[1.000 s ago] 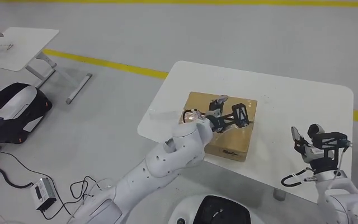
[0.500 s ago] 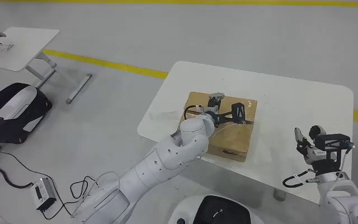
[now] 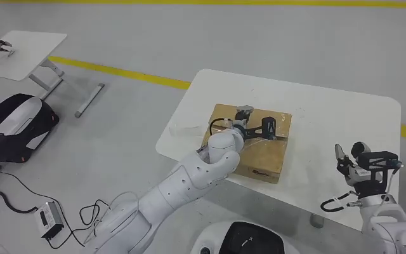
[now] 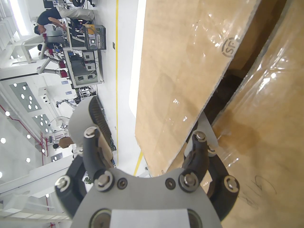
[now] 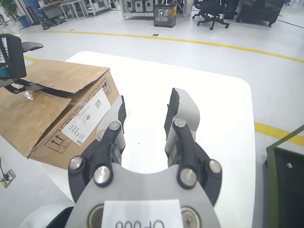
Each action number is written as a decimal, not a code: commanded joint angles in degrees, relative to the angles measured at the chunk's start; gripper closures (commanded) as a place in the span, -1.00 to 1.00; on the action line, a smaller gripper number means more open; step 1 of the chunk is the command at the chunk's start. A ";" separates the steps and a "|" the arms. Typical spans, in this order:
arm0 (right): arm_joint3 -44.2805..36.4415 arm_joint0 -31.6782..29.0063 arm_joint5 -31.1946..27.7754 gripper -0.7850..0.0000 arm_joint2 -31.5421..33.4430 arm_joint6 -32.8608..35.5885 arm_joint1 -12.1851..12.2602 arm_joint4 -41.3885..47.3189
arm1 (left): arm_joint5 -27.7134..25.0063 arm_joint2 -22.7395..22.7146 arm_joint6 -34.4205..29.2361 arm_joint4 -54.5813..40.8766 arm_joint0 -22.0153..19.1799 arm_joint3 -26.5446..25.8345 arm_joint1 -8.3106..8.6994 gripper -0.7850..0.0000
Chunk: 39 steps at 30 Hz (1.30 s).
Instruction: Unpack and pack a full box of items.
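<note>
I judge we are at the very start: the brown cardboard box [image 3: 266, 159] sits partly open on the white rounded table [image 3: 342, 120], contents hidden from me, so all unpacking and repacking is left. My left gripper [image 4: 147, 119] has its fingers spread astride the raised, tape-glossed top flap [image 5: 64, 77], one slipped underneath. The right gripper [image 5: 148, 100] hangs released above the table, apart from the box

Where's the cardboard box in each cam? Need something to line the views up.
Top view: cardboard box mid-table, left gripper on its top.
Left wrist view: its flaps close up, one raised flap between the open fingers.
Right wrist view: on the white table, apart from the open right gripper.
Shared landmark: the raised flap over the dark gap.
</note>
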 commanded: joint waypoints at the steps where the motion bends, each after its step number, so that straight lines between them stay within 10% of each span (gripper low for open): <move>1: 0.13 0.09 0.05 0.00 -0.09 0.06 0.01 0.05 | 0.13 -0.25 0.59 -0.63 0.09 0.23 -0.18 1.00; 10: 1.00 0.77 0.46 0.33 -0.84 0.16 -0.01 0.02 | -2.33 -1.42 2.76 -1.96 0.91 -2.68 -0.54 1.00; 25: 0.53 0.45 1.05 0.33 -0.24 -0.22 0.14 0.32 | -8.99 -4.88 -0.02 -7.42 5.42 -15.43 -0.49 1.00; 27: 0.30 0.22 1.12 0.31 -0.02 -0.35 0.18 0.38 | -9.15 -4.87 -0.05 -7.23 5.28 -15.71 -0.59 0.47; 28: 0.20 0.09 1.14 0.29 0.09 -0.42 0.19 0.48 | -8.74 -4.88 -0.12 -7.01 5.00 -15.47 -0.67 -1.00; 39: -1.24 -2.22 1.72 0.26 2.25 -1.32 0.44 1.08 | -5.03 -3.21 2.40 -7.07 -3.04 -9.29 -2.65 -1.00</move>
